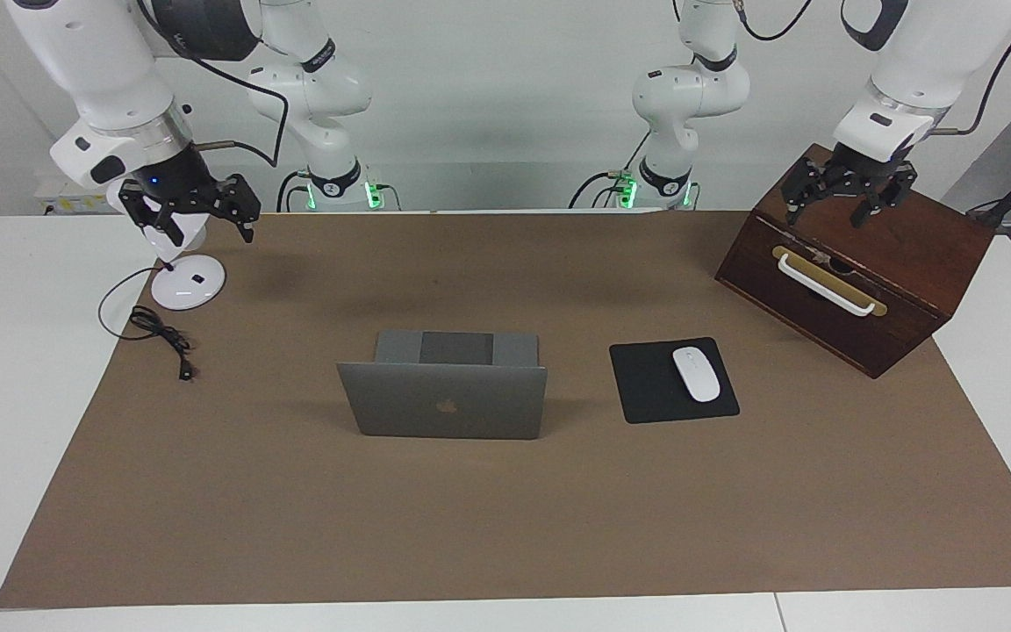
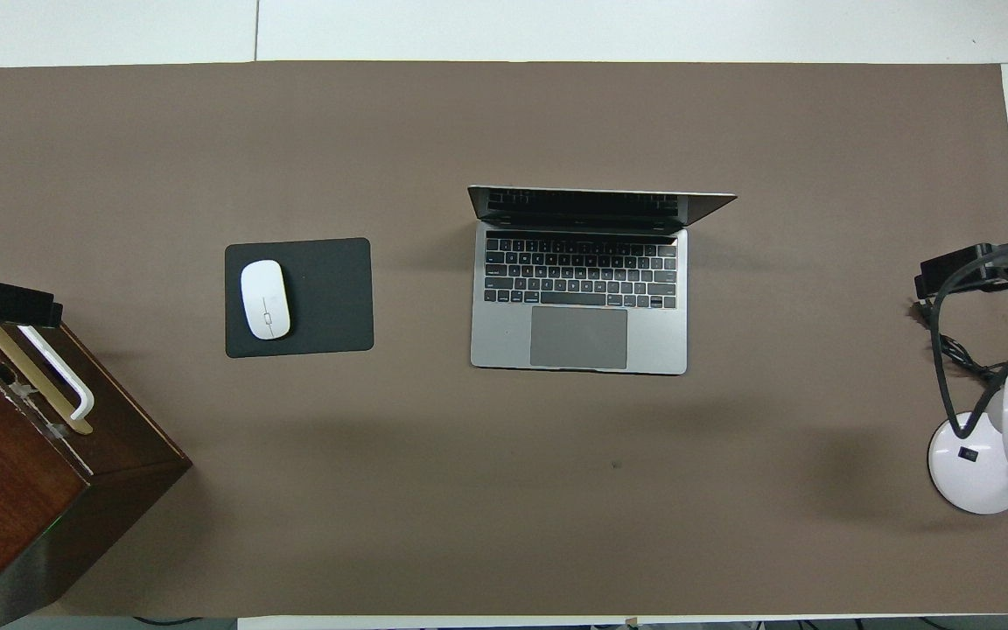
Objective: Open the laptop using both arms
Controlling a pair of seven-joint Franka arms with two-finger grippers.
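Under the right gripper (image 1: 191, 209), whose fingers are spread open and hold nothing, sits the round white base of a desk lamp (image 1: 188, 283) with its black cord (image 1: 159, 332) trailing onto the brown mat (image 1: 505, 527); this arm waits at its own end of the table, well apart from the laptop.

Midway between the two sets of fingers, and about as far from the robots as either gripper's spot, stands the laptop (image 1: 444, 399). It is already open: the lid stands near upright, logo side turned away from the robots, while the keyboard and trackpad (image 2: 578, 337) face them. Its long axis runs from one arm's end of the table toward the other, with the hinge line along that axis and the front edge nearest the robots.

I judge it stiff, thin metal, moderately heavy in the base and light in the lid, with smooth, slippery faces and a fragile screen. A sensible hold would be one set of fingers pressing the palm rest beside the trackpad to pin the base, and the other pinching the lid's top edge near its middle, never the screen face.

Toward the left arm's end lie the black mouse pad (image 1: 646, 386) and white mouse (image 1: 697, 374), beside the laptop.

The left gripper (image 1: 848, 189) hovers open and empty over the wooden box (image 1: 909, 254), above its white handle (image 1: 821, 283).
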